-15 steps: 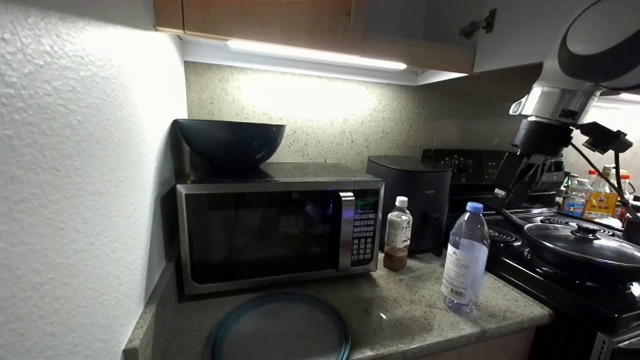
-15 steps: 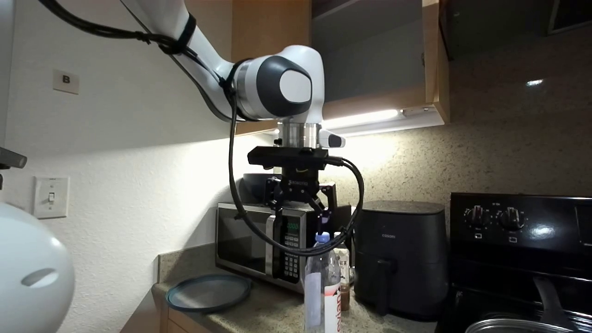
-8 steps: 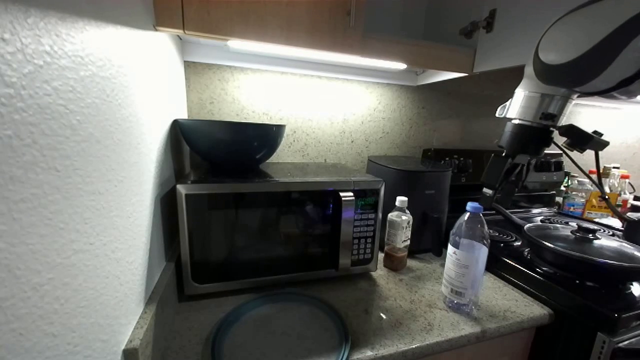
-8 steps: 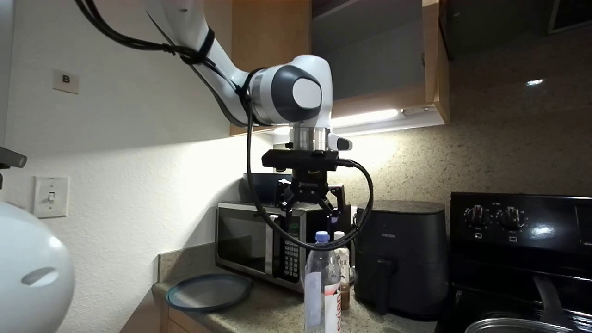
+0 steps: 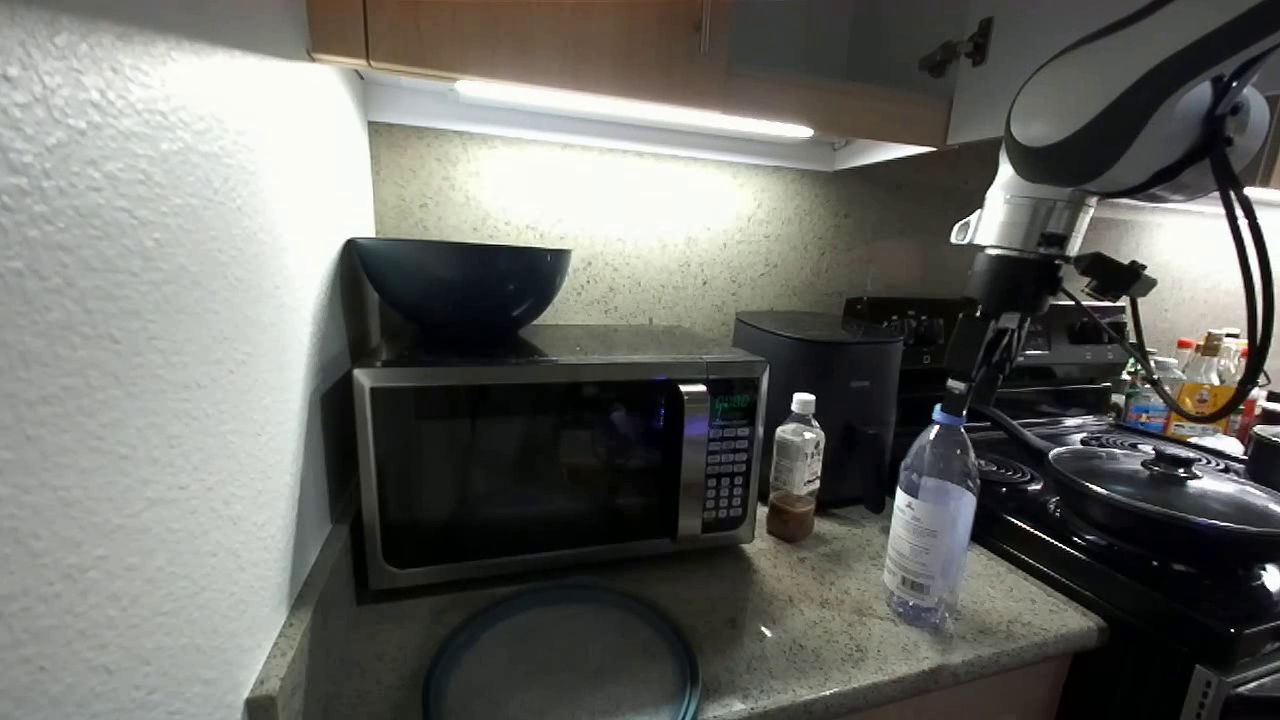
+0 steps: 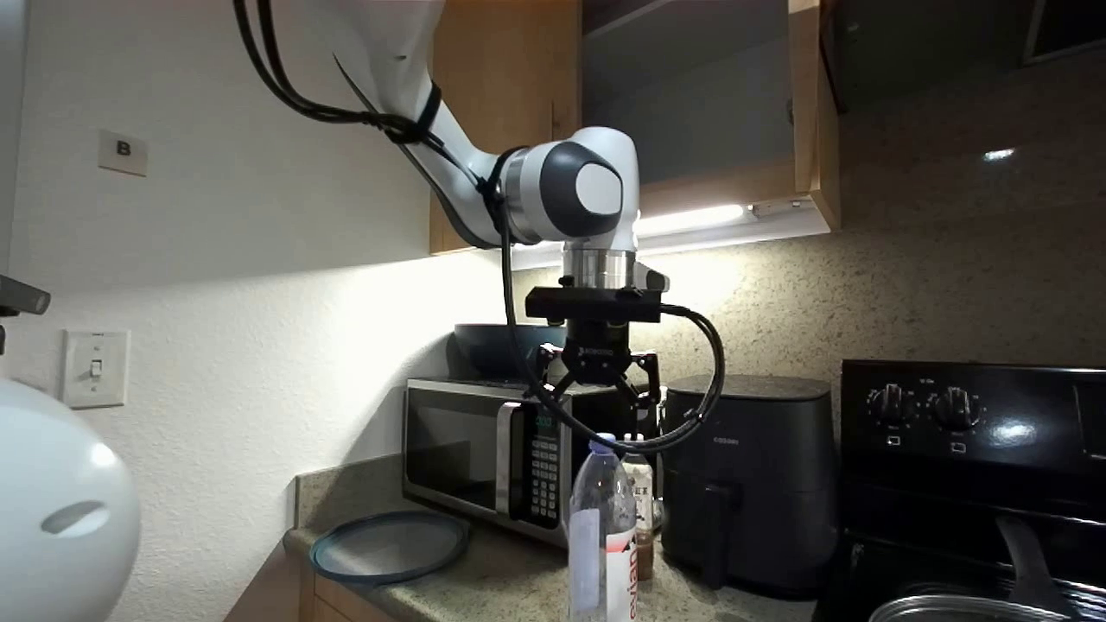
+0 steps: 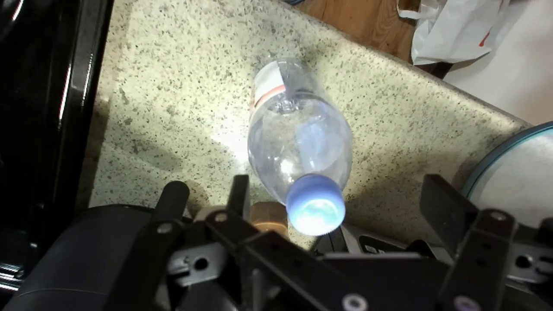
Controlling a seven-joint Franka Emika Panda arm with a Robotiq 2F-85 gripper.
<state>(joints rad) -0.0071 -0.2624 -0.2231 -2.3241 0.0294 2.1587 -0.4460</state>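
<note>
My gripper stands open, with nothing held between its fingers. A clear plastic bottle with a white label and a blue cap stands upright on the counter, below the gripper. In the wrist view the cap shows between the two fingers, closer to the left finger than to the right. An exterior view has a fingertip overlapping the cap; whether they touch cannot be told. Behind it stands a smaller bottle with a white cap and brown contents, partly hidden in the wrist view.
A microwave carries a dark bowl. Beside it is a black air fryer. A lidded pan sits on the stove. A blue-rimmed round lid lies on the counter. Overhead, a cabinet door stands ajar.
The arm has moved across, left in one exterior picture and right in another, bringing the gripper over the blue-capped bottle. The jaws stayed open; the bottles have not moved.
</note>
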